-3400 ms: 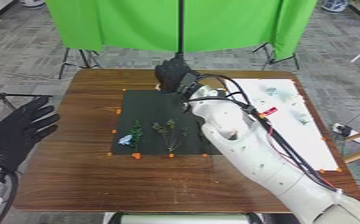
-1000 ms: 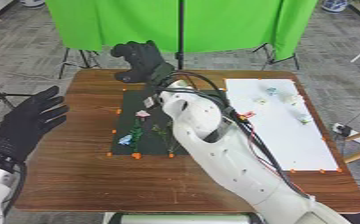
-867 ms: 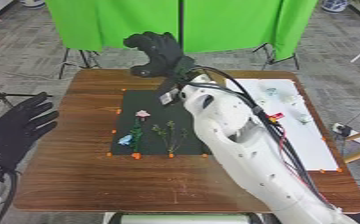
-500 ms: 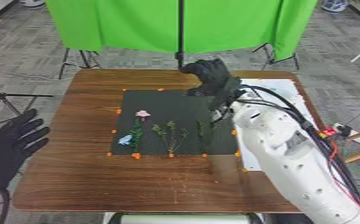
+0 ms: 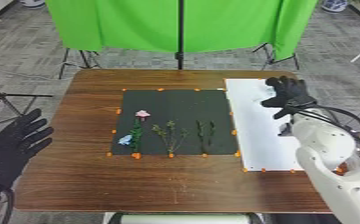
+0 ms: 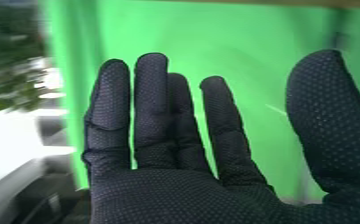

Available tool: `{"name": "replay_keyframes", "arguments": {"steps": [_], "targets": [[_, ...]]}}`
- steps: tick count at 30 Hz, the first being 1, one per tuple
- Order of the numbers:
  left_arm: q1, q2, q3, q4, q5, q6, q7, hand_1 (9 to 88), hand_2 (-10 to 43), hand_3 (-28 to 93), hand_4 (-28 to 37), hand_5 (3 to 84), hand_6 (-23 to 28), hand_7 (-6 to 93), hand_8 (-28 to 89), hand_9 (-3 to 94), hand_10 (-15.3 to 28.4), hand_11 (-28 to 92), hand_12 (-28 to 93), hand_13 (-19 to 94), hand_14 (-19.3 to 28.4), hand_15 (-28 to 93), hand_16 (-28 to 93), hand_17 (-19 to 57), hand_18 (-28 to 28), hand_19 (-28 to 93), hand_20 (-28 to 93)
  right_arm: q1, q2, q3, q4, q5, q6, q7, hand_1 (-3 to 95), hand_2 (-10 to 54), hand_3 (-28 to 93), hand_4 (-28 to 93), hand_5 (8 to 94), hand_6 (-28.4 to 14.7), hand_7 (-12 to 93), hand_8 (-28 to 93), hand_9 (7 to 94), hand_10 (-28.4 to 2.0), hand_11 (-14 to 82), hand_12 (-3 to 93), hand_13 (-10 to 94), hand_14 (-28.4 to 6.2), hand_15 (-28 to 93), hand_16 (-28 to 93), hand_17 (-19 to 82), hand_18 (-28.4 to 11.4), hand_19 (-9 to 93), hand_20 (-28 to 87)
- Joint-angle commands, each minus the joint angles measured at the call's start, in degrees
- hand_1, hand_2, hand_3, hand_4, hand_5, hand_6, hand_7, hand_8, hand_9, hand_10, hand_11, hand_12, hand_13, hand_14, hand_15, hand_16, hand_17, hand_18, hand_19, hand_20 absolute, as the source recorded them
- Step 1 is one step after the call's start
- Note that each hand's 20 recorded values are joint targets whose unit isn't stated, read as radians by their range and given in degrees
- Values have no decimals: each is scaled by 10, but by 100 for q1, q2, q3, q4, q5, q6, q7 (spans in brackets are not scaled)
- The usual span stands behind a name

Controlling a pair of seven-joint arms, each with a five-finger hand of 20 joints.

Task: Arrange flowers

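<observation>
A brown wooden table [image 5: 79, 190] with visible grain and rounded corners fills much of the frame's middle and lower part. Behind it, at the top, a bright green cloth [image 5: 123, 25] hangs in soft folds with a thin black pole [image 5: 181, 35] down its middle, and patterned grey carpet [image 5: 25, 55] spreads around.

A flat, matte black mat [image 5: 163, 102] lies at the centre of the frame, and a smooth white sheet [image 5: 261, 150] lies to its right; small orange markers [image 5: 136, 156] dot their edges (rather like bits of bright tape). On the black mat, left of centre, a ruffled pink flower [image 5: 142, 114] sits above a leafy green stem [image 5: 136, 136], with a crinkled blue flower [image 5: 125, 140] beside that stem, lower left. Thin, branching sprigs [image 5: 170, 136] lie in the mat's lower middle, and two slender leafy stems [image 5: 205, 136] run nearly parallel at its lower right.

The right hand [image 5: 287, 94] is over the upper right part of the white sheet, open, its fingers extended. In the right wrist view, the right hand [image 6: 176, 197] has straight fingers and a thumb set apart, in finely dotted black fabric. The left hand [image 5: 15, 140], at the left edge, is also open, fingers spread.
</observation>
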Motion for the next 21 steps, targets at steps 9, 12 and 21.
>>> {"name": "replay_keyframes", "arguments": {"steps": [9, 12, 21], "targets": [[-59, 107, 92, 9, -2, 42, 25, 253, -24, 712, -283, 274, 29, 241, -134, 208, 107, 293, 111, 149, 127, 435, -48, -110, 191, 450, 56, -82, 461, 137, 1025, -241, -187, 742, 346, -84, 900, -282, 328, -36, 337, -215, 362, -102, 354, 189, 414, -68, 631, 115, 209, -161, 758, 360], [-56, 119, 91, 9, -10, 57, 32, 253, -23, 712, -283, 274, 29, 240, -134, 207, 106, 293, 112, 149, 127, 435, -48, -110, 190, 449, 55, 4, 455, 51, 1194, -223, -201, 791, 371, -82, 900, -282, 353, -28, 351, -228, 386, -85, 390, 186, 439, -61, 630, 122, 216, -159, 763, 356], [-53, 90, 40, -23, 2, 66, 34, 253, -25, 712, -283, 277, 29, 239, -134, 210, 107, 291, 110, 152, 128, 434, -49, -108, 191, 449, 55, -10, 413, -28, 1391, -316, 239, 515, 439, -63, 809, -282, 497, 8, 424, -204, 592, -58, 332, 284, 600, -19, 545, 293, 266, -160, 796, 357]]}}
